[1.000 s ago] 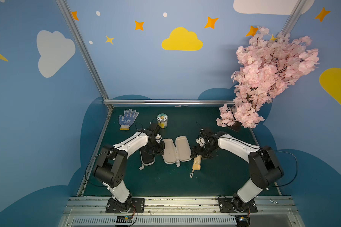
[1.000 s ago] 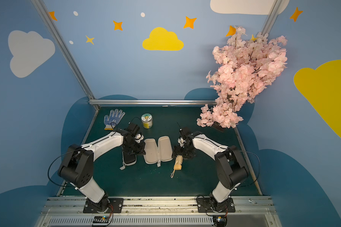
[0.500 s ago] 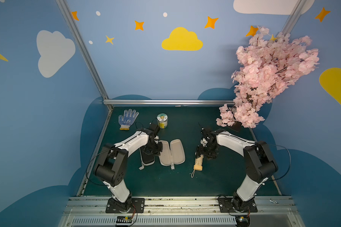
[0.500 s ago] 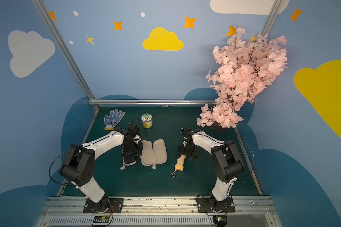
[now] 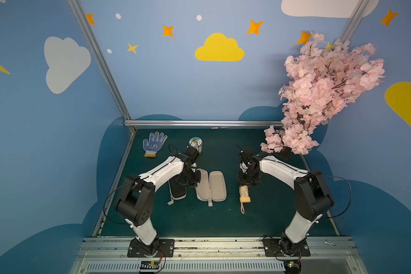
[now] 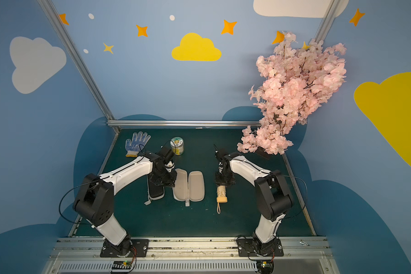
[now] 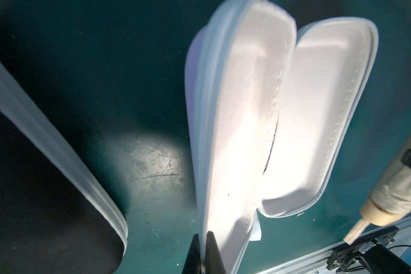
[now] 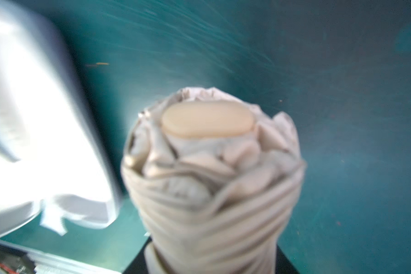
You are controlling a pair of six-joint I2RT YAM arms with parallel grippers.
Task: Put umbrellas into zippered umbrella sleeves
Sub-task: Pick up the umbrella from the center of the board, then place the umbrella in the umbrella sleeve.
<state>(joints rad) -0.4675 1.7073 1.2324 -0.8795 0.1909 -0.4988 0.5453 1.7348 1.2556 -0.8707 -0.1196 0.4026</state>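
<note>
Paired high front overviews (nearly identical), close downward wrist views

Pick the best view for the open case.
Left wrist: the open case fills the frame, both pale linings and the zip edge clear, the left gripper pinching its rim. In both top views the open case is small, one half partly under the gripper. Right wrist: only a blurred, glaring corner.

My test booth, robot lab: cartoon-sky wall panels (image 5: 218, 78), aluminium framing (image 5: 100, 61), arm bases (image 5: 150, 248) bolted to rail (image 5: 214, 246).
</note>
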